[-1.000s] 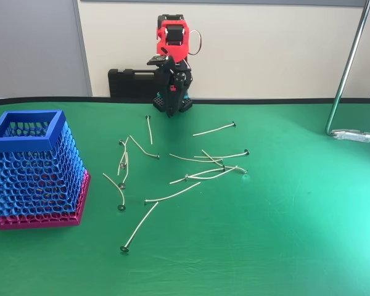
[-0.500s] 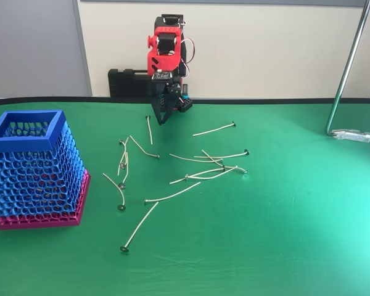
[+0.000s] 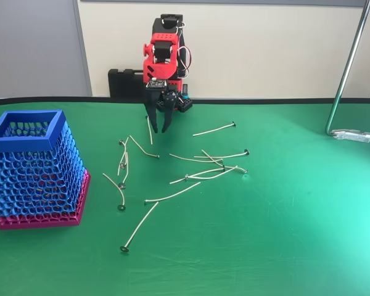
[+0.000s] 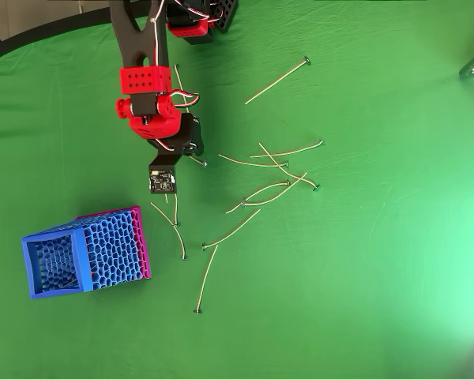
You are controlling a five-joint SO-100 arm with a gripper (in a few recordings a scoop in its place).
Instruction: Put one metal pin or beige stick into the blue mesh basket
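The end effector is seen pointed down with its fingers apart, empty, beside the rearmost pin, a thin pale beige wire with a small dark head. The other pins are scattered on the green tabletop right of the basket.

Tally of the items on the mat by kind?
Beige pins: about 13 (some overlap, so the count is approximate)
Blue mesh basket: 1
Total: about 14
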